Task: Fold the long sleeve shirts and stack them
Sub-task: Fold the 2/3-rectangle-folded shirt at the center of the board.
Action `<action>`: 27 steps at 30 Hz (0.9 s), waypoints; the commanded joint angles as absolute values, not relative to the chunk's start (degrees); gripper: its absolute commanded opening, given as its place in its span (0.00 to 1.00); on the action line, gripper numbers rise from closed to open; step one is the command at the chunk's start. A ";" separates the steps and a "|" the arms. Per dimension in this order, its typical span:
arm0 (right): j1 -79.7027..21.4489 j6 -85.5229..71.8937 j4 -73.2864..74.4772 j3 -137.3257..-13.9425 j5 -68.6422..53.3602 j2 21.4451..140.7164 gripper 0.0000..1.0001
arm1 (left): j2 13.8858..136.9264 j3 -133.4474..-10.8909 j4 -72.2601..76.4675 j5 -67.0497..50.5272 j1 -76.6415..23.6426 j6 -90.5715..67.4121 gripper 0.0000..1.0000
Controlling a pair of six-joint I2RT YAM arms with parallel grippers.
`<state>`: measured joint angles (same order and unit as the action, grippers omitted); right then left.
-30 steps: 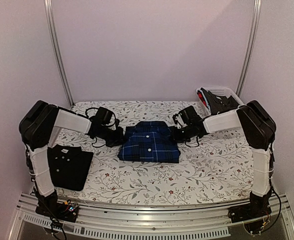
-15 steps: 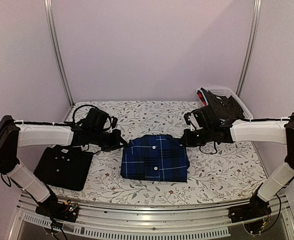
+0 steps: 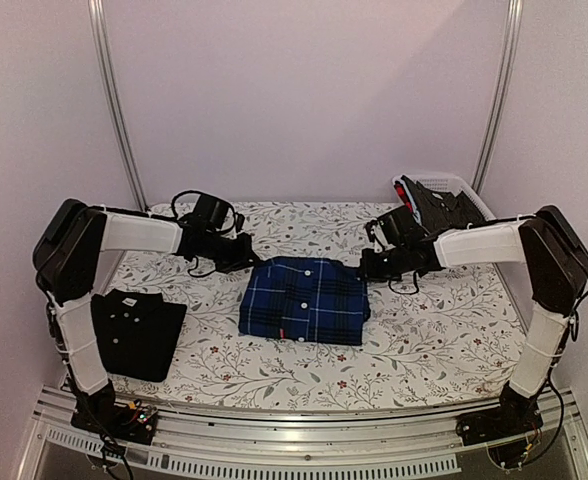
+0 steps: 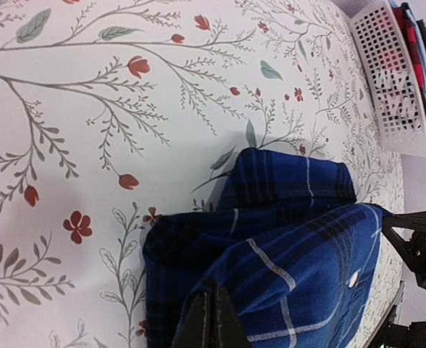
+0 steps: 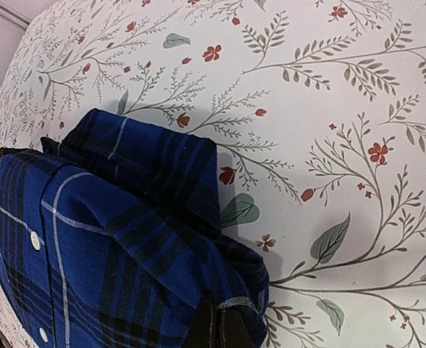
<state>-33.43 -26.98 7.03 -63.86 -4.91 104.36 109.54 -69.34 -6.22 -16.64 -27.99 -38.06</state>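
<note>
White floral surface (image 3: 424, 340) carries the blue plaid shirt (image 3: 304, 300), folded, at centre; the black shirt (image 3: 134, 335) lies folded near-left. Soft, limp, light cloth: I judge paired corner holds best. My left pincer (image 3: 252, 260) and right pincer (image 3: 365, 268) are clenched on the plaid's far corners.

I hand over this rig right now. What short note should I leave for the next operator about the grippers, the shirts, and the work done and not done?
Left gripper: shut on the far left corner of the plaid shirt.
Right gripper: shut on its far right corner.
Plaid shirt: folded, mid table, held at its far edge by both grippers.
Black shirt: folded, flat at the near left, apart from the plaid one.
Basket: far right, with other cloth inside.
Done: both shirts look folded.
Left: stack them; the plaid shirt is not yet on the black shirt.
</note>
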 commanded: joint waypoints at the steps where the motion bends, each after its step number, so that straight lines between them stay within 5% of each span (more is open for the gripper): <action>1: -31.89 -26.36 5.10 -67.05 -6.13 109.02 0.00 | 114.39 -73.19 -6.41 -19.10 -26.02 -35.25 0.00; 11: -31.33 -25.93 7.67 -69.70 -4.13 108.65 0.03 | 115.89 -77.40 -7.67 -18.51 -23.70 -33.13 0.02; 13: -31.23 -25.68 9.16 -70.65 -3.62 108.49 0.11 | 116.10 -78.76 -9.47 -17.95 -23.37 -32.62 0.17; 16: -31.28 -24.74 11.25 -71.85 -2.80 106.96 0.36 | 114.34 -80.28 -12.30 -14.85 -23.18 -31.20 0.47; 18: -31.42 -24.23 12.15 -72.34 -2.57 104.98 0.52 | 111.61 -79.94 -13.26 -13.28 -22.97 -30.41 0.55; 23: -34.92 -22.20 13.19 -74.12 -3.34 101.73 0.49 | 104.06 -75.75 -14.28 -13.74 -24.29 -29.98 0.53; 27: -38.50 -21.17 11.69 -76.25 -5.97 103.45 0.35 | 100.56 -70.78 -14.20 -17.62 -26.94 -30.84 0.34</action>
<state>-34.79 -23.00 12.40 -73.45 -3.64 103.61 104.68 -74.70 -13.15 -14.55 -24.36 -31.16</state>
